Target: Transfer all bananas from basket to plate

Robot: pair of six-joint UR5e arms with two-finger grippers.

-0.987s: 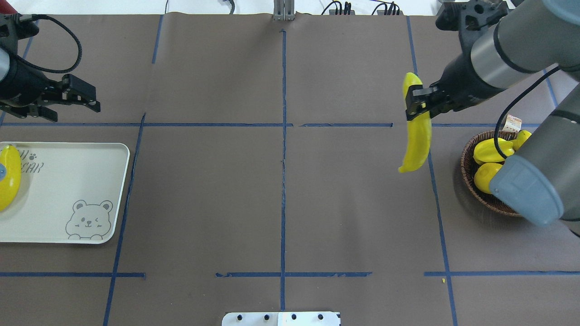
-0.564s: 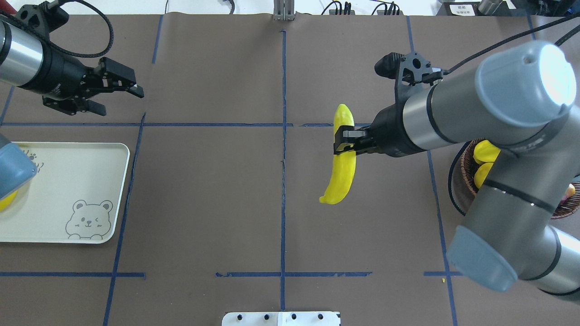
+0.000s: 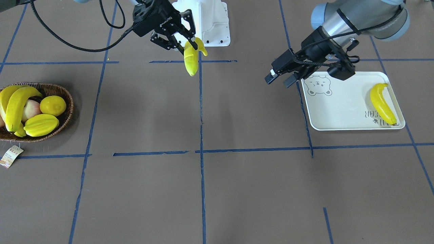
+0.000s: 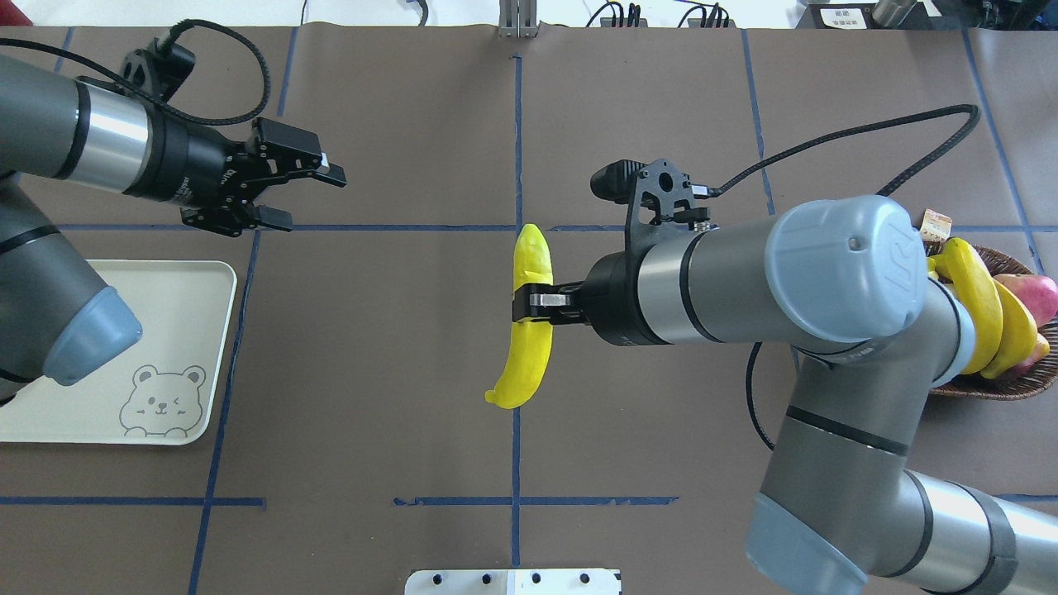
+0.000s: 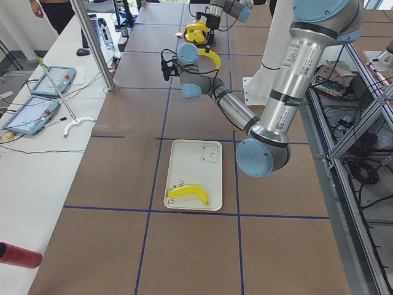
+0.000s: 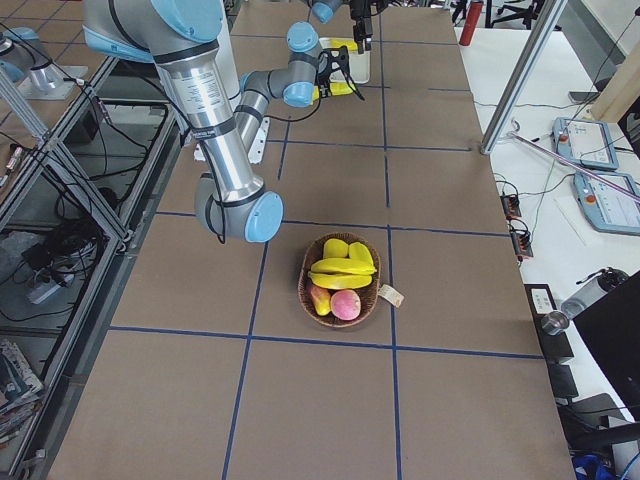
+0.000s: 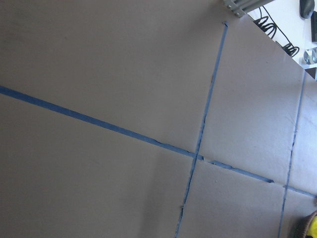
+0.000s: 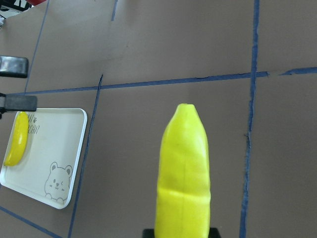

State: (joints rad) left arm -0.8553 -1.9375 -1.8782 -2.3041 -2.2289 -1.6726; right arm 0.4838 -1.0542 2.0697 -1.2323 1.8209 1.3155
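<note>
**Yellow banana clamped at mid-counter, one already on the plate**

Yellow and curved, one banana sits crosswise in the right pincer, whose jaws are clenched on its middle. In the overhead view it is at the frame's centre, over the vertical blue tape line. One end points to the top of the frame and the other to the bottom, and it is held clear of the brown paper counter.

The left pincer hovers in the upper left of that view, jaws spread and grasping nothing, up and to the right of the plate's corner.

The plate lies at the right of the front-facing view. A second banana rests along its right edge, beside the grey lettering.

The basket stands at the left edge of that view, well apart from the plate. Two more bananas lie at its left side, next to a lemon, a starfruit and a reddish round fruit. A paper tag lies on the counter just below the basket.
</note>
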